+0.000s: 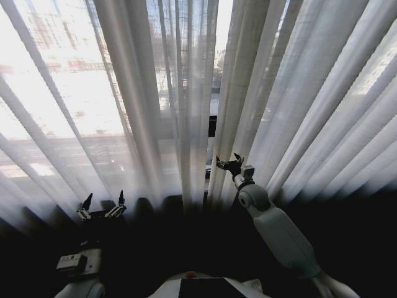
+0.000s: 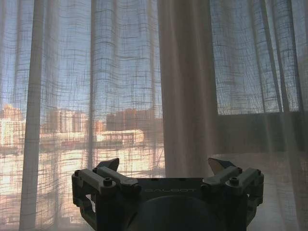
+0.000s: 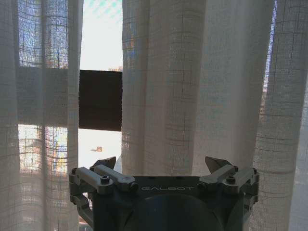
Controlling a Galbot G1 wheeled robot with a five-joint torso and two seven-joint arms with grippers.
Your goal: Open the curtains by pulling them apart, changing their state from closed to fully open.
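- Hanging across the whole head view, the left curtain (image 1: pixel 124 105) and right curtain (image 1: pixel 298 105) fall in long sheer pleats, with a narrow gap (image 1: pixel 213 124) between them just right of centre.
- Through that gap a dark window bar (image 1: pixel 212 126) crosses bright daylight.
- Right gripper (image 1: pixel 228 162) sits at centre frame, at the inner edge of the right curtain beside the gap, jaws spread apart and holding nothing.
- From the right wrist, the same gripper (image 3: pixel 161 166) faces the right curtain (image 3: pixel 192 86) close up, its two fingertips (image 3: pixel 219 163) well apart; whether they touch the fabric cannot be told.
- The gap (image 3: pixel 100 82) lies toward the upper left of that frame, the bar (image 3: pixel 100 100) crossing it, with the left curtain (image 3: pixel 38 96) beyond.
- Left gripper (image 1: pixel 102 205) hangs at lower left of the head view, low before the left curtain, jaws wide and empty.
- From the left wrist, that gripper (image 2: pixel 166 168) fronts the left curtain (image 2: pixel 183 86), with city buildings (image 2: pixel 96 130) showing through the weave.
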